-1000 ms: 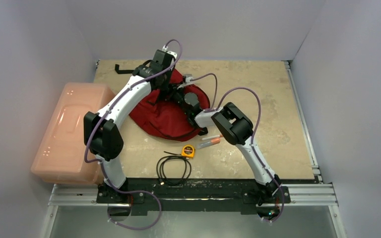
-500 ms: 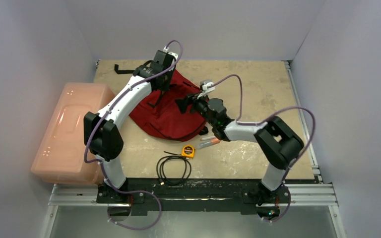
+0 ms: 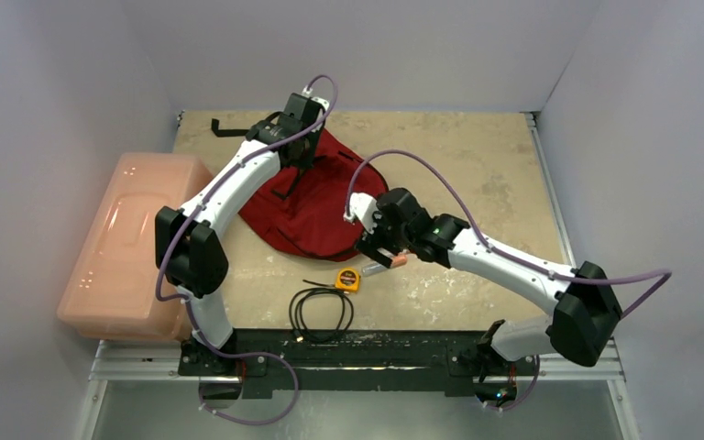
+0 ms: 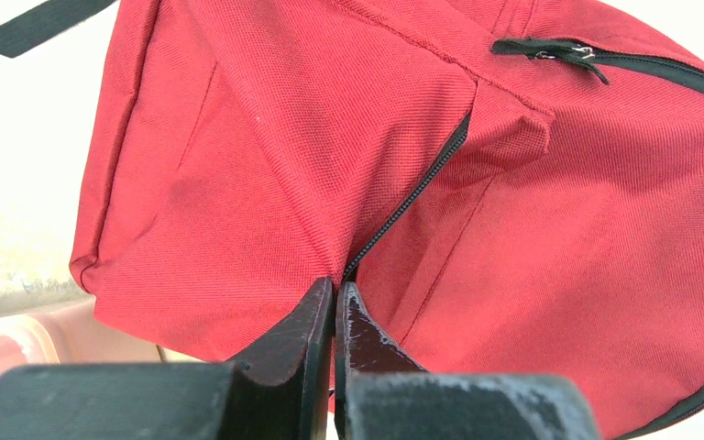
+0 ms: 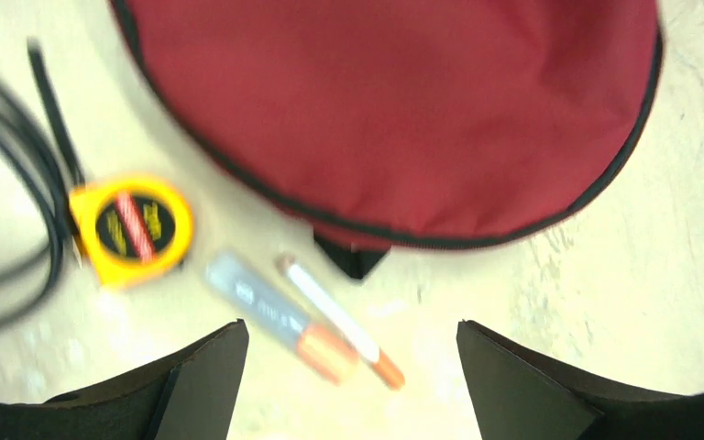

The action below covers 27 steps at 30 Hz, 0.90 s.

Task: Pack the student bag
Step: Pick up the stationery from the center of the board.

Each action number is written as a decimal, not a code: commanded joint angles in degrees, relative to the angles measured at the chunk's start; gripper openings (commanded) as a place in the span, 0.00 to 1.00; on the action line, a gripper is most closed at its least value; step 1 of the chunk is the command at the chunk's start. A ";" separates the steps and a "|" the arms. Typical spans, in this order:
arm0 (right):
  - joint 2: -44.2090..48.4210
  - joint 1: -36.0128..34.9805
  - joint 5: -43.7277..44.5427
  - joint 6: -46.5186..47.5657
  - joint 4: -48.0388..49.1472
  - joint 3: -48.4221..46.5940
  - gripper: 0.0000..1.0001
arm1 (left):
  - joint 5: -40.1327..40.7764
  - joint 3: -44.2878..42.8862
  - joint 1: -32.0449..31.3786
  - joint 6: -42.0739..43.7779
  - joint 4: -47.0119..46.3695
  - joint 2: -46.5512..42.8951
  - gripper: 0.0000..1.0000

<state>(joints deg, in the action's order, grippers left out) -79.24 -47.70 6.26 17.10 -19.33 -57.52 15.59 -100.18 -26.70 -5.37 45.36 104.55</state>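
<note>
Two grippers: the left gripper has its jaws pressed together on a pinch of the student bag's red fabric at a black zipper's end. The right gripper hovers with jaws wide apart above two orange-tipped markers on the worktop. A yellow tape measure and a black cable lie beside the markers, the bag just beyond them mid-worktop, and a pink box sits at the worktop's left edge.

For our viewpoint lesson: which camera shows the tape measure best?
Right wrist view: the tape measure is large and face up, though blurred. The top view shows only a small yellow spot; the left wrist view shows none of it.
</note>
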 commanded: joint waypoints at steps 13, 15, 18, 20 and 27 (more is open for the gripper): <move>-7.06 -2.47 -16.10 33.21 -7.57 2.62 0.85 | -2.09 -1.94 -0.20 -1.20 0.54 -0.40 0.00; -9.37 -1.83 -18.69 34.23 -7.08 2.47 0.84 | -2.23 -1.95 -0.20 -1.23 0.59 -0.49 0.00; -11.87 -1.01 -20.46 35.10 -7.10 1.74 0.82 | -2.15 -1.91 -0.20 -1.26 0.47 -0.49 0.00; -13.20 -0.71 -20.56 35.50 -6.44 1.62 0.81 | -2.21 -1.91 -0.20 -1.23 0.50 -0.57 0.00; -17.53 0.42 -22.15 36.33 -5.06 1.36 0.76 | -2.41 -1.87 -0.11 -1.26 0.51 -0.41 0.00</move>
<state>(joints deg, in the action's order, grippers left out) -95.22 -47.90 -12.97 51.53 -26.92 -55.35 14.72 -100.18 -26.70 -5.41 45.52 104.62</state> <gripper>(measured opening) 0.764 0.011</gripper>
